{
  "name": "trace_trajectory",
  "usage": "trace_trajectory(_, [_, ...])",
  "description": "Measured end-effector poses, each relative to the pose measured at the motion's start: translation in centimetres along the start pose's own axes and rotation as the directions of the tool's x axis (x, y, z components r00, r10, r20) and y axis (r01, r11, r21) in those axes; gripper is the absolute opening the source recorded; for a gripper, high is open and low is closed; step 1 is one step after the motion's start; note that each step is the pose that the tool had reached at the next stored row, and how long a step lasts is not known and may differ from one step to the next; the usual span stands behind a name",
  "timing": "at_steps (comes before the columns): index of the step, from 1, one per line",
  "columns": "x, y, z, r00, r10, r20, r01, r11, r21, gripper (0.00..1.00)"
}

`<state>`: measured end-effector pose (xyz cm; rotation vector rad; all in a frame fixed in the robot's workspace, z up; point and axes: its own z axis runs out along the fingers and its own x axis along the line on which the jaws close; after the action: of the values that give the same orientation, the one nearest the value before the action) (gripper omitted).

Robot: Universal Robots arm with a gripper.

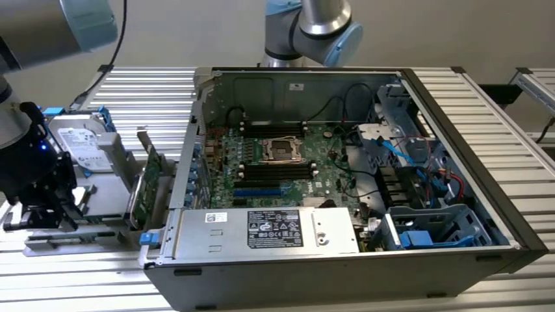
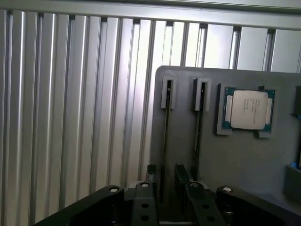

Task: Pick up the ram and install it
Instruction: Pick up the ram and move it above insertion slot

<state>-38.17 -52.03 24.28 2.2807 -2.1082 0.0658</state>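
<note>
While my open claw [image 2: 165, 175] straddles the ram [image 2: 165, 141] in its grey tray [image 2: 235, 165], I judge pick-up underway; gripping demands square alignment.

Gripper [image 2: 165, 175] runs off the picture's edge here, just finger ends [image 2: 150, 172] and knuckles in sight. The ram [image 2: 165, 136] stands edge-on in the tray [image 2: 235, 160], a thin dark line, chips impossible to tell, near end hidden between the fingers. Tray runs out of frame too. Exterior view: gripper [image 1: 35, 218] half cut off, dark and blurred, the arm [image 1: 26, 156] hiding a corner of the hard drive [image 1: 82, 146].
</note>
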Motion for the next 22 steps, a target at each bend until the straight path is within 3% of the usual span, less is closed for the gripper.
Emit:
trace_trajectory(12, [-0.1,0.14,2.17,1.0,0.0,0.0002,0.0,1.0,-0.0016,0.3])
trace_trajectory(13, [-0.1,0.17,2.29,1.0,0.0,0.0003,0.0,1.0,-0.0041,0.3])
trace_trajectory(16, [-0.2,0.19,2.56,1.0,-0.001,0.0017,0.001,0.9998,-0.0212,0.3])
trace_trajectory(18, [-0.2,0.19,2.87,1.0,-0.001,0.002,0.001,0.9997,-0.0246,0.3])
trace_trajectory(22, [-0.2,0.18,3.58,1.0,0.0,0.0022,0.0,0.9997,-0.0254,0.3])
